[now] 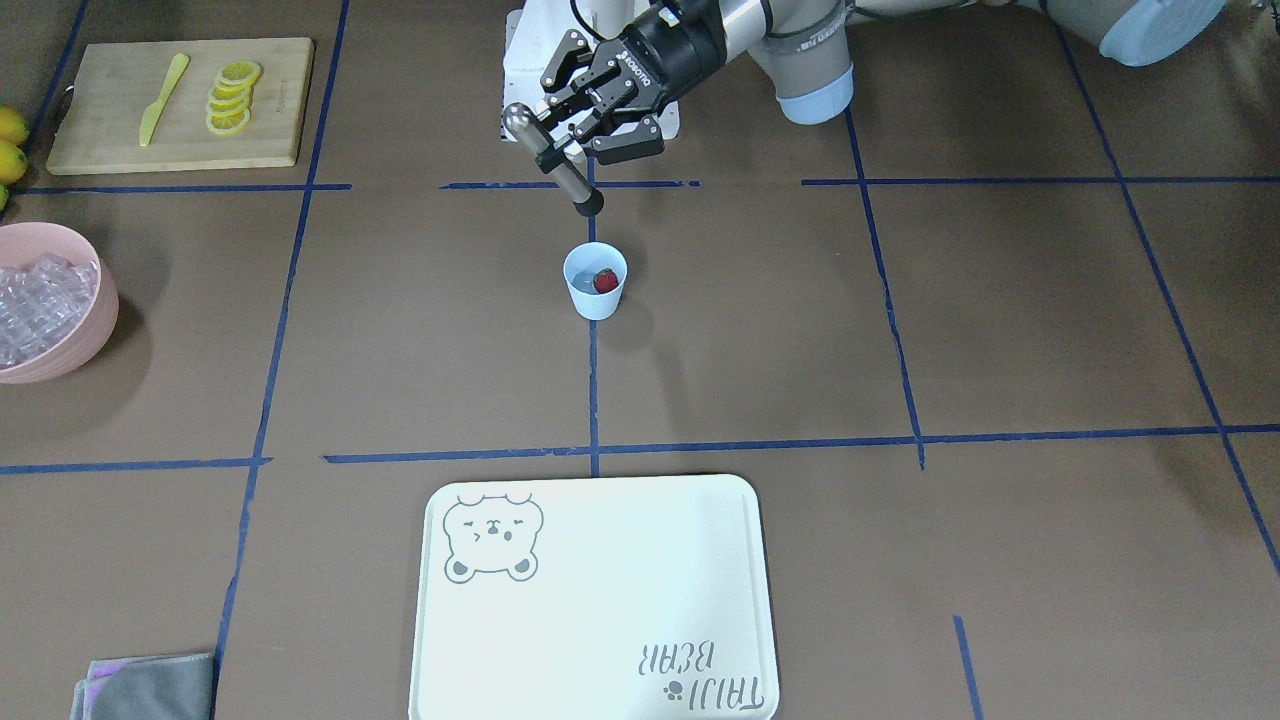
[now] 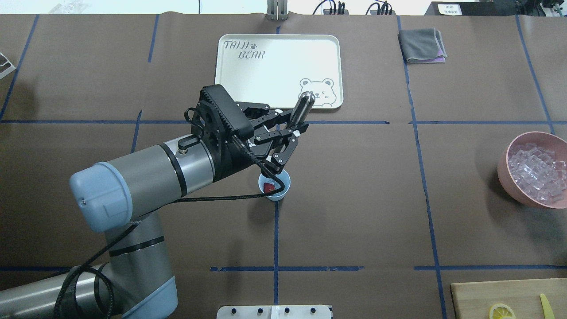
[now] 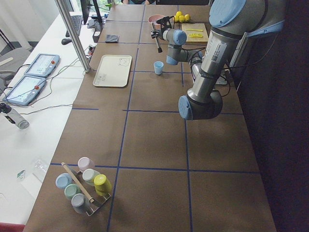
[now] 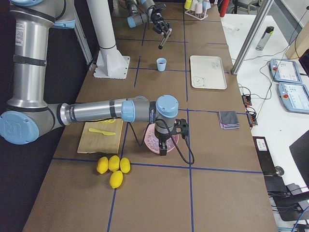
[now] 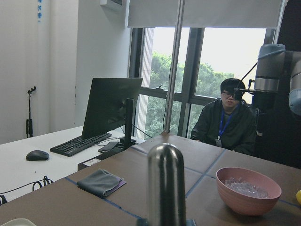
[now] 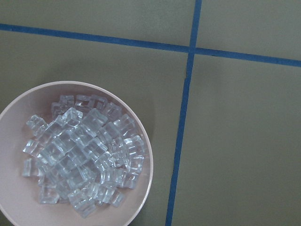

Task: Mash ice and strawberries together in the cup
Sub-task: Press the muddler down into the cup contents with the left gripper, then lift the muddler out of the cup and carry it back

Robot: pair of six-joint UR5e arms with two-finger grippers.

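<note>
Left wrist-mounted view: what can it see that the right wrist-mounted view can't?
Only the left wrist view shows the shiny metal masher, a grey cloth, a computer screen and a seated person. Only the right wrist view looks straight down, so single ice cubes show clearly. Both show the pink bowl and blue tape lines.

The front camera faces the robot (image 1: 800, 70), looking steeply down; the overhead looks forward from behind. Both share the cup (image 1: 595, 282) by the left gripper (image 1: 560, 135). Two far side cameras look along the table (image 3: 145, 130). The left wrist camera looks level past its pestle (image 5: 166, 183); the right one looks straight down, close, on the bowl (image 6: 15, 132).
</note>
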